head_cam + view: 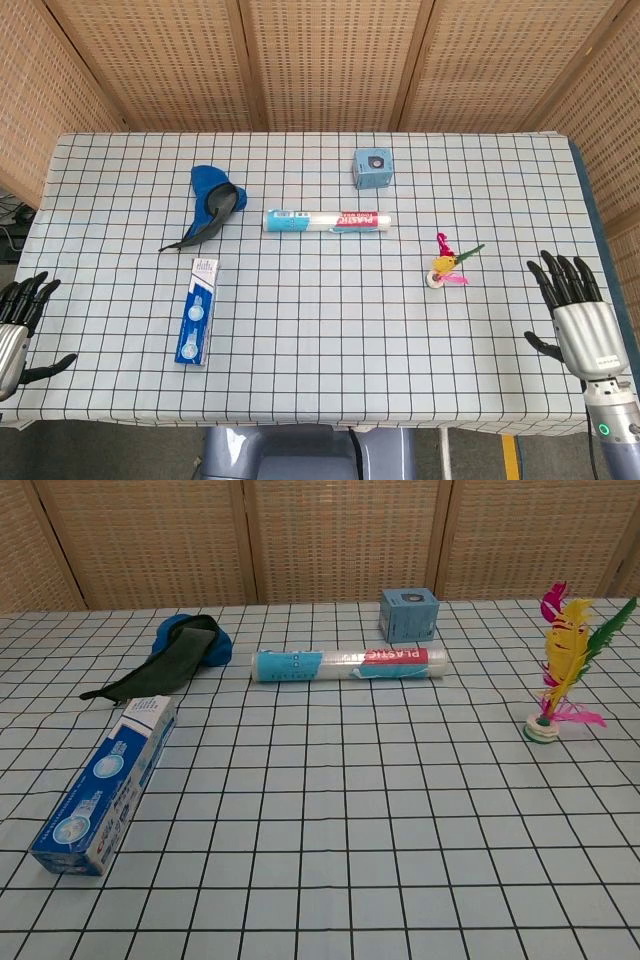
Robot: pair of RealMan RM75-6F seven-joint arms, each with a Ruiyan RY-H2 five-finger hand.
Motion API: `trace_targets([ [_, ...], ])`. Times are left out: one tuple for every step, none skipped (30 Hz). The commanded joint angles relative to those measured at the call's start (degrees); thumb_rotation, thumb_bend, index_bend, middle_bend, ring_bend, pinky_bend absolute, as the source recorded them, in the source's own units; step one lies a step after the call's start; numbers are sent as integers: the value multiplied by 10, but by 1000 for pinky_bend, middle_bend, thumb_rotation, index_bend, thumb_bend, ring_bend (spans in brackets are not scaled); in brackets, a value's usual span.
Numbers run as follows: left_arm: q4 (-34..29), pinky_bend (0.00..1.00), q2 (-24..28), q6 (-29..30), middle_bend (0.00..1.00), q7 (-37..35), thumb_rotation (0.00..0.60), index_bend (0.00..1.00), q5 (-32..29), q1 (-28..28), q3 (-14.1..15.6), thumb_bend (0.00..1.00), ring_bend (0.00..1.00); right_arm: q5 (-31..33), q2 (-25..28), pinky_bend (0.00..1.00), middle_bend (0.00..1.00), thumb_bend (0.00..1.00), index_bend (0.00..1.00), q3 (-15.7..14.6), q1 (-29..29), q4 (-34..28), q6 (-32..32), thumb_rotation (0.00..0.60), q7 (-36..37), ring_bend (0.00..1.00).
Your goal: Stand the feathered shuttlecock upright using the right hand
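The feathered shuttlecock (444, 265) (558, 670) stands upright on its white base on the checked tablecloth, right of centre, with pink, yellow and green feathers pointing up. Nothing touches it. My right hand (577, 318) hovers well to its right, near the table's front right corner, fingers spread and holding nothing. At the front left corner my left hand (15, 330) is empty, its fingers apart. Neither hand shows in the chest view.
A clear tube (327, 220) with red and blue print lies at the centre. A small blue box (371, 167) stands behind it. A blue cloth with a dark strap (212, 200) lies at the left, a toothpaste box (198, 309) in front of it.
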Motion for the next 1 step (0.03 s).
trace_targets([
  [0, 0, 0, 3, 0, -1, 600, 0, 5, 2, 3, 0, 0, -10, -15, 0, 0, 0, 0, -6, -18, 22, 13, 600, 22, 0],
])
